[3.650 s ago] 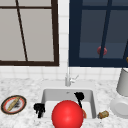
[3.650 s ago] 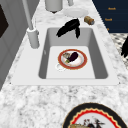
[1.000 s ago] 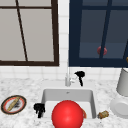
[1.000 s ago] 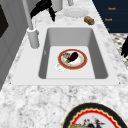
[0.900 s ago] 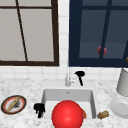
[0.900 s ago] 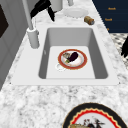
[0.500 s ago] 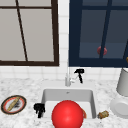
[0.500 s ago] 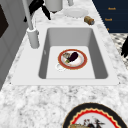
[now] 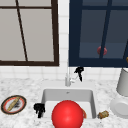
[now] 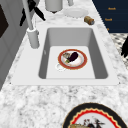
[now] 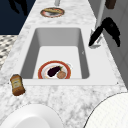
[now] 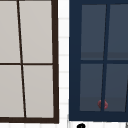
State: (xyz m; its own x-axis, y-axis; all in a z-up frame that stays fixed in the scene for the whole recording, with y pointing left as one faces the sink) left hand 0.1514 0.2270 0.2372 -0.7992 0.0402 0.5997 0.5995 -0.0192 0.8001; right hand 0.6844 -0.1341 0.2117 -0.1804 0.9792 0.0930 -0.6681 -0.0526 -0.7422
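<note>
Black right hand [image 9: 79, 72] hangs just beside the faucet [image 9: 68, 77], fingers straight, gripping nothing.

The marbled counter [image 9: 27, 87] carries a patterned plate [image 9: 13, 104] at nine o'clock; a white plate [image 9: 120, 107] and bottle [image 9: 103, 114] at three o'clock.

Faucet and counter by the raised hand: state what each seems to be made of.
The faucet beside the right hand looks like brushed or satin metal: plain pale grey with a soft sheen, though painted plastic is possible. The counter looks like polished stone, granite or marble, given its grey-and-white speckling.
</note>
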